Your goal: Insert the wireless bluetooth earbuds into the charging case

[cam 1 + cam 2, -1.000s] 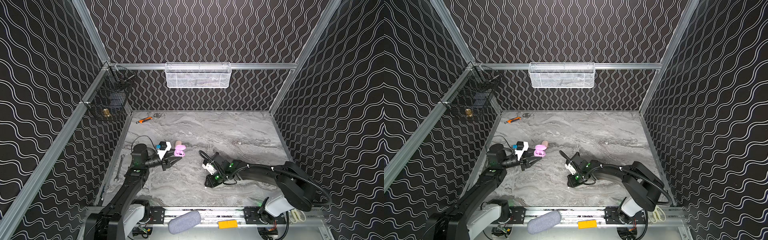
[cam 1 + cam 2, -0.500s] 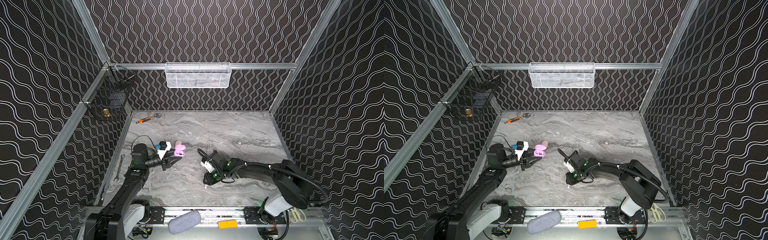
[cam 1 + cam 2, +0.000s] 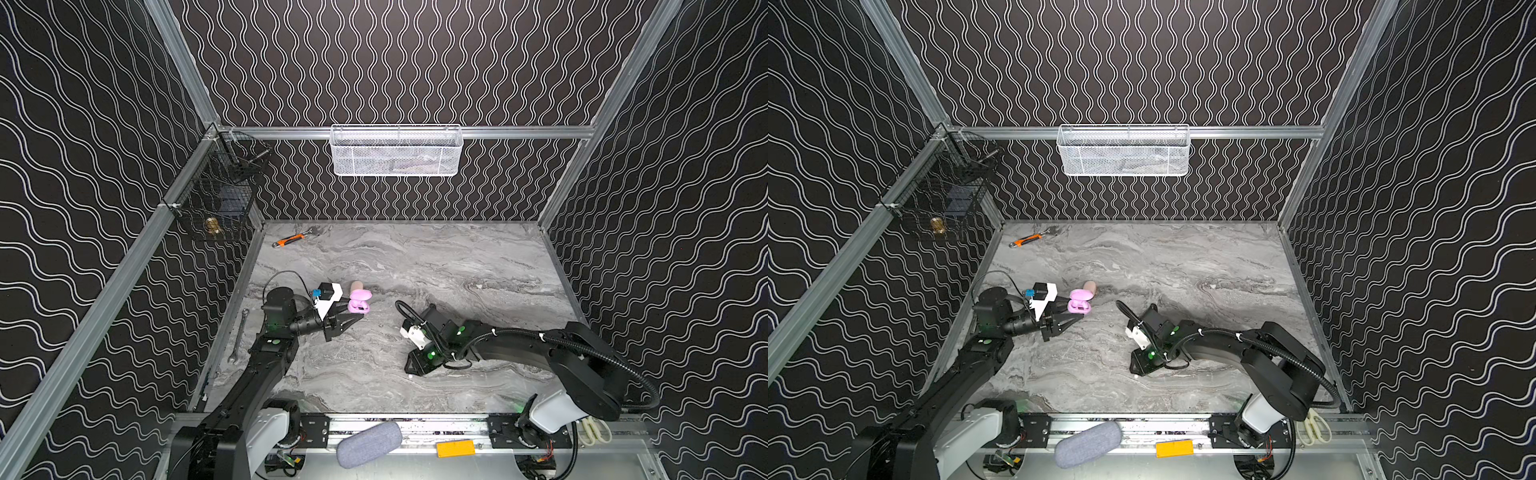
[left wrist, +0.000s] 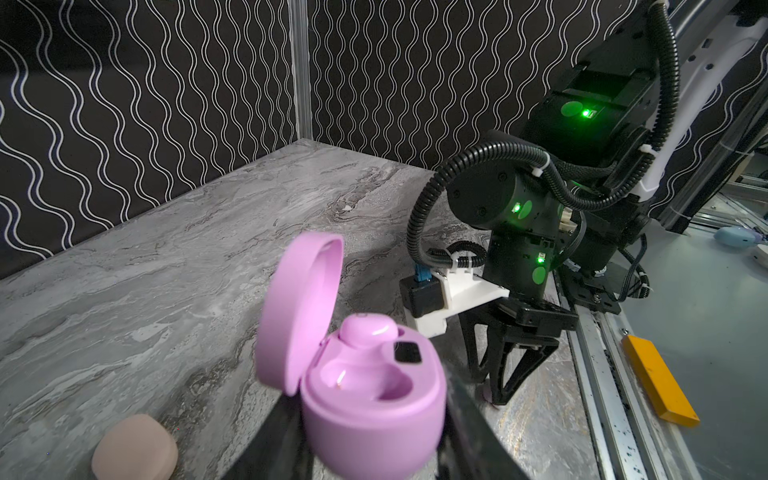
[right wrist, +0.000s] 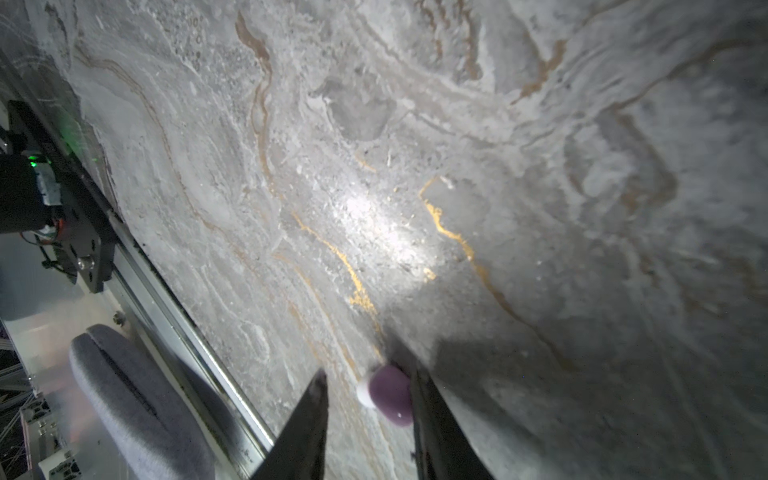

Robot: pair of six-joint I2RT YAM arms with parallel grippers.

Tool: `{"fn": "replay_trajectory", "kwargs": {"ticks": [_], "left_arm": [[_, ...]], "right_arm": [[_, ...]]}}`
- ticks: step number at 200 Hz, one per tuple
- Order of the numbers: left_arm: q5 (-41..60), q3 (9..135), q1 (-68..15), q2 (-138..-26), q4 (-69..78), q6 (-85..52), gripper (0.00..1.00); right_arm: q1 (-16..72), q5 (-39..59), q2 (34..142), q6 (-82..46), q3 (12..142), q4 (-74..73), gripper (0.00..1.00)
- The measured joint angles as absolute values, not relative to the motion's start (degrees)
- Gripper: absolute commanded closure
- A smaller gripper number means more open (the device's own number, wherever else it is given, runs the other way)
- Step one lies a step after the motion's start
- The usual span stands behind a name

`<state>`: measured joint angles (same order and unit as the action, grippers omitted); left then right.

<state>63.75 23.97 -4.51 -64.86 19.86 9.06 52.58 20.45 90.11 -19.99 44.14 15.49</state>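
Nearest us, past the grey pouch (image 3: pixel 369 442) & yellow block (image 3: pixel 455 449) on the front rail, the right gripper (image 5: pixel 368 376) is nose-down on the table (image 3: pixel 415 266) w/ jaws spread, straddling the loose lilac earbud (image 5: pixel 388 395); the bud lies on the marble, touching one finger (image 5: pixel 428 415) & apart from the other, so nothing is pinched yet; we judge the step in hand is the pick-up of this 2nd lilac bud; next move, as we see it, needs the jaws centred on the bud before they close, since a small rounded thing pushed from one side could well skid out, then a lift & a carry over to the case. Further in, the left gripper (image 3: pixel 353 321) is pinching the base of the pink charging case (image 4: pixel 374 415), fingers pressed on both sides; the lid (image 4: pixel 299 307) stands open; a seated earbud (image 4: pixel 368 330) fills one socket, the empty socket (image 4: pixel 390 386) beside it faces up, approx. ready to take the loose one; the case is held well up off the table. Just behind it sits a closed beige case (image 4: pixel 135 446); no white buds are in view. Far back, an orange-handled tool (image 3: pixel 291 240) lies by the rear wall, well apart from the work.
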Motion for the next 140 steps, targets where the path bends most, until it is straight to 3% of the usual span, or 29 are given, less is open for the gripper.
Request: {"fn": "replay_trajectory", "kwargs": {"ticks": [140], "left_arm": [[63.94, 23.97, -4.51, -65.04, 19.84, 9.06, 0.65]], "right_arm": [[52.93, 19.99, 87.44, -20.49, 41.08, 15.97, 0.69]]}}
